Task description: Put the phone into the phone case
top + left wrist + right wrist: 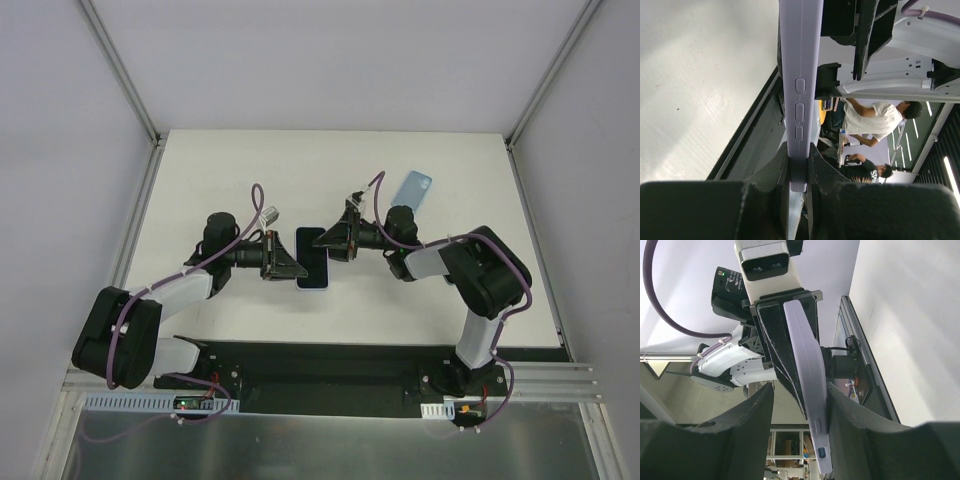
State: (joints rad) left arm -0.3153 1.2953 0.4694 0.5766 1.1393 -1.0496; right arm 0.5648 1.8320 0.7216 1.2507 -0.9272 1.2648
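Observation:
The phone [312,258] has a black front and a pale lavender edge, and it is held above the table's middle between both grippers. My left gripper [296,264] is shut on its left end. In the left wrist view both fingers [775,170] pinch the lavender edge [800,75]. My right gripper [330,243] is open around the phone's right end. In the right wrist view the phone's edge [807,365] lies against the right finger [845,412], with a gap to the left finger. The light blue phone case [411,190] lies flat at the back right, apart from both grippers.
The white table [220,180] is walled by grey panels. A black base strip [330,365] with the arm mounts runs along the near edge. The right arm's wrist [490,270] stands just in front of the case.

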